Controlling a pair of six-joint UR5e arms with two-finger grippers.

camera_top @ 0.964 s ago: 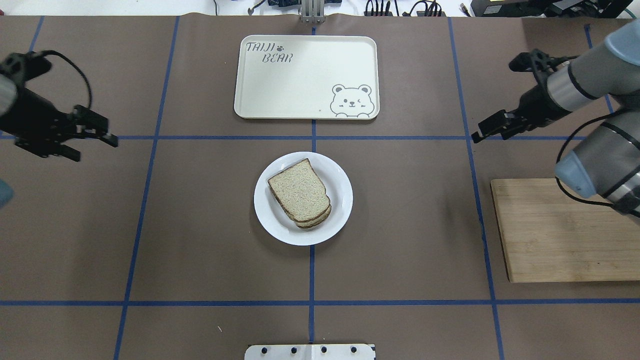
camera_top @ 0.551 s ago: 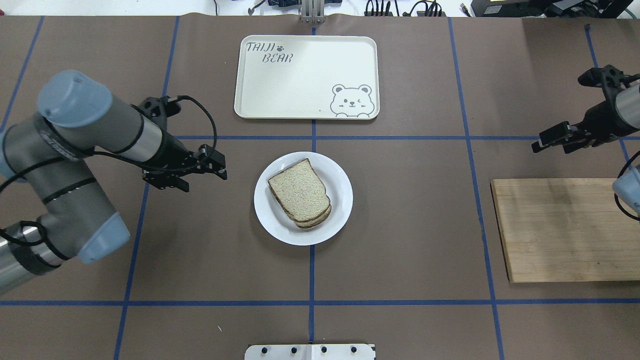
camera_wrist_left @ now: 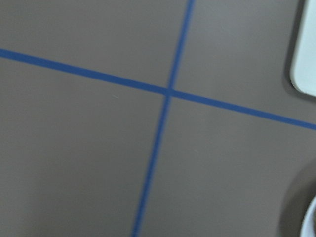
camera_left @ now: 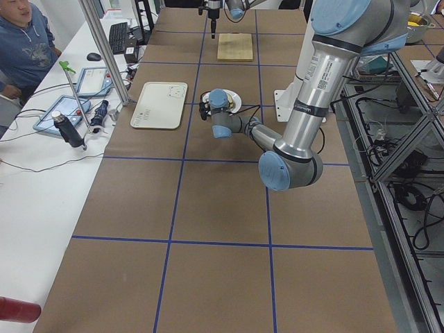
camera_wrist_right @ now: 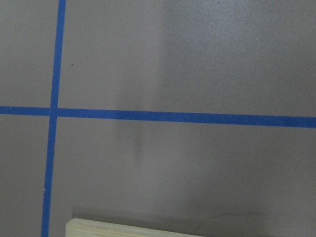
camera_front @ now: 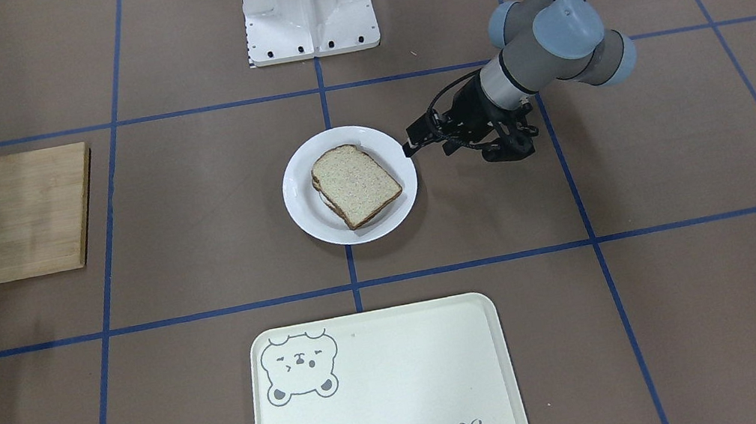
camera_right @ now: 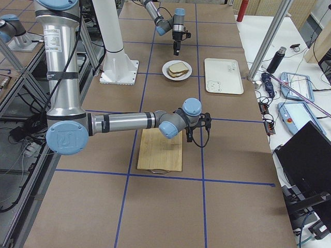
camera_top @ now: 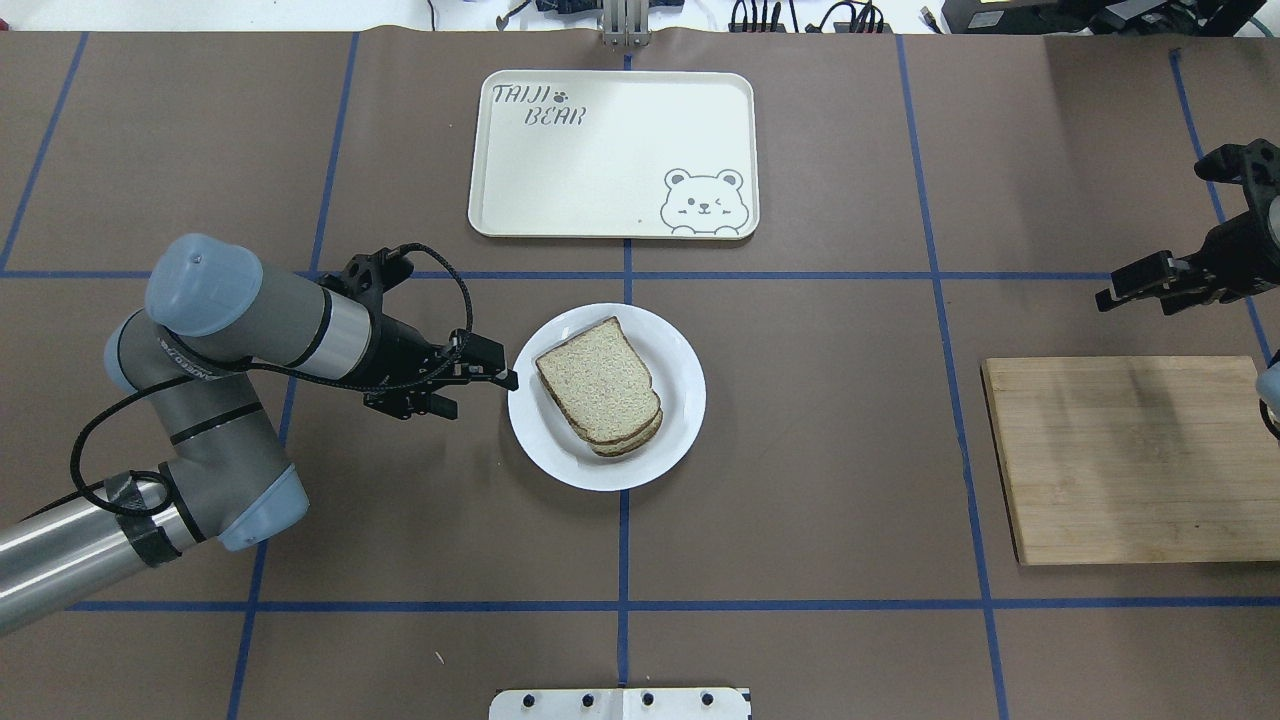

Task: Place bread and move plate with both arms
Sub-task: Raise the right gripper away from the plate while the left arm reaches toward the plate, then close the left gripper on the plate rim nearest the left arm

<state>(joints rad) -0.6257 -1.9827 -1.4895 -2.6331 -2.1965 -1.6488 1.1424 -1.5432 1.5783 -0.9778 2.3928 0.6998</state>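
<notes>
The white plate (camera_top: 682, 402) sits at the table's middle with two stacked bread slices (camera_top: 598, 382) on it, the top one plain with a dark crust. It shows the same in the front view, plate (camera_front: 306, 212) and bread (camera_front: 356, 183). My left gripper (camera_top: 508, 379) points at the plate's left rim, its tip right at the edge, and also shows in the front view (camera_front: 409, 149). It is open and not touching anything. My right gripper (camera_top: 1105, 298) hangs far right, beyond the board, holding nothing that I can see. It is open.
A cream bear tray (camera_top: 612, 150) lies beyond the plate. A wooden board (camera_top: 1130, 460) lies at the right, under my right arm. The white pedestal (camera_front: 308, 7) stands at the robot's side. A person (camera_left: 24, 41) sits at the left end.
My left arm swung in from the left edge to the plate's left rim. My right arm drew back toward the right edge. Plate and bread did not move.
</notes>
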